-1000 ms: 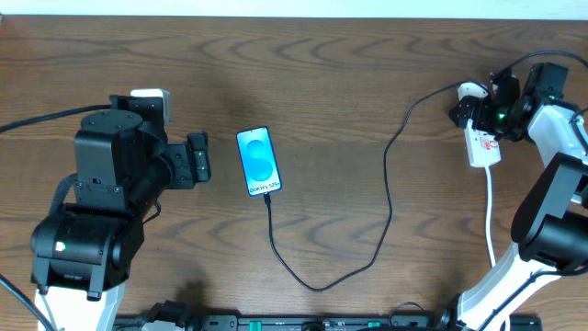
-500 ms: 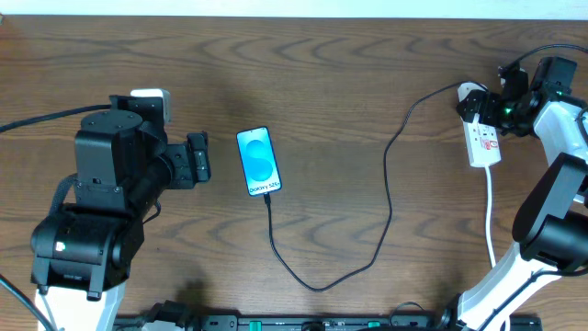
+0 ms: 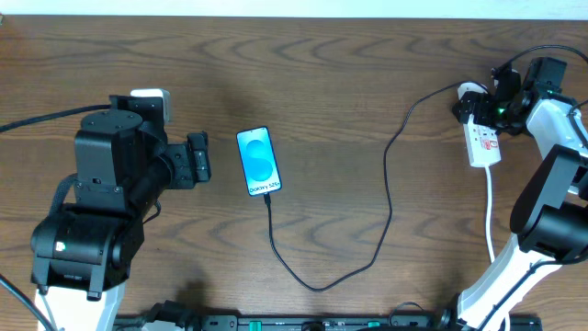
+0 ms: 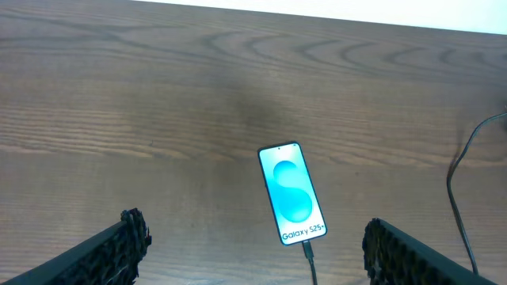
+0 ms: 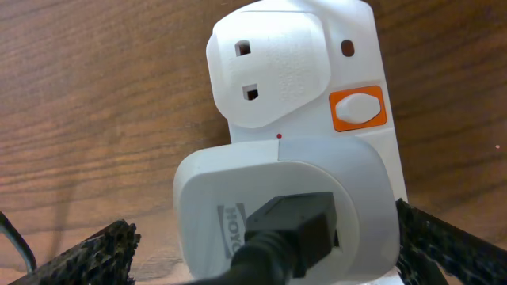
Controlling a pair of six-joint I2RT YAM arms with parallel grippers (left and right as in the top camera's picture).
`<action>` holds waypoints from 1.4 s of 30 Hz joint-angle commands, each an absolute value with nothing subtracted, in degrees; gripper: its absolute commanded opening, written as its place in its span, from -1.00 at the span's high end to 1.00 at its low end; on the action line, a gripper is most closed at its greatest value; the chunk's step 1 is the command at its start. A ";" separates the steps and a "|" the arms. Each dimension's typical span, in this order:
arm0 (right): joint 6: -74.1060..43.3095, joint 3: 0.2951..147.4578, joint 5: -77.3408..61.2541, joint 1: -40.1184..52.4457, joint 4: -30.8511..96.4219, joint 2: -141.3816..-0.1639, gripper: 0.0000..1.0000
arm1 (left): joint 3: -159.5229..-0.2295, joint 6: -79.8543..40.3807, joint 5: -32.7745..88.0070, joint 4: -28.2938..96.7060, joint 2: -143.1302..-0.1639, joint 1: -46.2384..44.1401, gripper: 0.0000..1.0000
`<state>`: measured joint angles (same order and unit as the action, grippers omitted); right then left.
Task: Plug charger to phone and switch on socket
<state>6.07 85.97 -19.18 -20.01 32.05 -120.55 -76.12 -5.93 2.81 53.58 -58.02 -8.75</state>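
Black fingers [image 5: 93, 255] of our right hand [image 5: 269, 252] stand wide apart, holding nothing, one on each side of the white adapter [image 5: 230, 198] seated in the socket [image 5: 289, 71]. We see the charger [image 3: 387, 184] leave that adapter as a black lead. An orange-framed switch [image 5: 358, 109] sits on the socket's face beside the adapter; we cannot tell whether it is on. The socket lies on the table [image 3: 349, 74] near its far right corner, its white cord [image 3: 490, 207] trailing toward the near edge. The charger curves down toward the near edge and back up, its tip at the near end of the phone [image 3: 258, 161], apparently plugged in. The phone lies face up, left of the table's middle. Our left hand [image 3: 197, 161] is just left of the phone, spread wide and empty.
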 commanded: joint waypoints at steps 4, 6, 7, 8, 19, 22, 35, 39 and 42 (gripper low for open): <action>4.67 85.32 -23.09 -17.30 34.17 -124.27 -0.98 | -76.73 -5.37 2.28 53.58 -58.08 -8.86 -0.77; 4.49 85.32 -23.09 -17.30 34.79 -124.27 -0.99 | -76.73 -5.37 2.28 53.58 -58.08 -8.86 -0.77; 4.49 85.32 -23.09 -17.30 35.09 -124.27 -0.98 | -76.73 -5.37 2.28 53.58 -58.08 -8.86 -0.77; 4.49 85.32 -23.11 -17.30 35.40 -124.27 -0.98 | -76.73 -5.37 2.28 53.58 -58.08 -8.86 -0.77; 3.79 85.32 -31.27 -17.26 36.12 -124.27 -0.98 | -76.73 -5.37 2.31 53.58 -58.08 -8.86 -0.77; 3.66 85.32 -31.70 -17.19 36.60 -124.27 -0.98 | -76.73 -5.37 2.28 53.58 -58.08 -8.86 -0.77; 3.66 85.30 -31.94 -17.15 39.75 -124.27 -0.98 | -76.73 -5.37 2.31 53.58 -58.08 -8.86 -0.77; 3.68 85.08 -33.04 -17.15 40.12 -124.27 -0.98 | -76.73 -5.37 2.28 53.58 -58.08 -8.86 -0.77; 3.68 84.99 -34.28 -17.12 40.12 -124.29 -0.99 | -76.73 -5.37 2.28 53.58 -58.08 -8.86 -0.77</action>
<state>5.87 88.09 -21.98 -19.97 36.14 -121.03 -76.12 -5.93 2.81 53.56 -58.02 -8.75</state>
